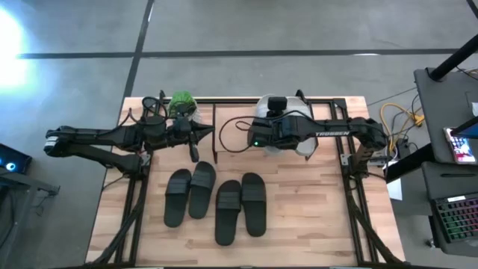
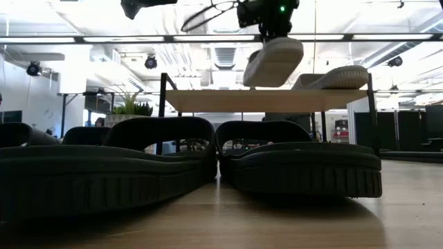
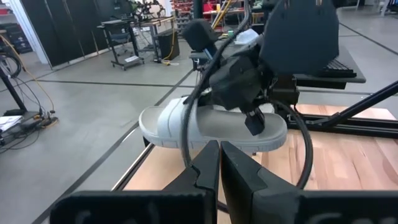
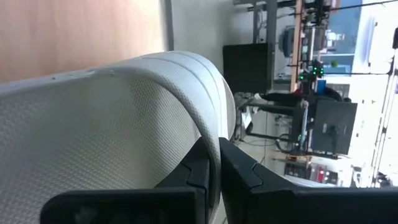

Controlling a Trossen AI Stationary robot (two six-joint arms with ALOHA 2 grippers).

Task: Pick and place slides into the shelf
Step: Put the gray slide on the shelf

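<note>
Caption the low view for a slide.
Right gripper holds a light grey slide above the wooden-topped shelf; black slides wait in front.

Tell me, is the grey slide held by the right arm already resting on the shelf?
No. The grey slide hangs tilted in the right claw, clear above the shelf board.

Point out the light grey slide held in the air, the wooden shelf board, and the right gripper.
Light grey slide [image 2: 273, 62], low view, on its ribbed sole.
Wooden shelf board [image 2: 228, 100], low view, front edge.
Right gripper [image 4: 213, 163], right wrist view, between fingertips pinching the strap.
</note>
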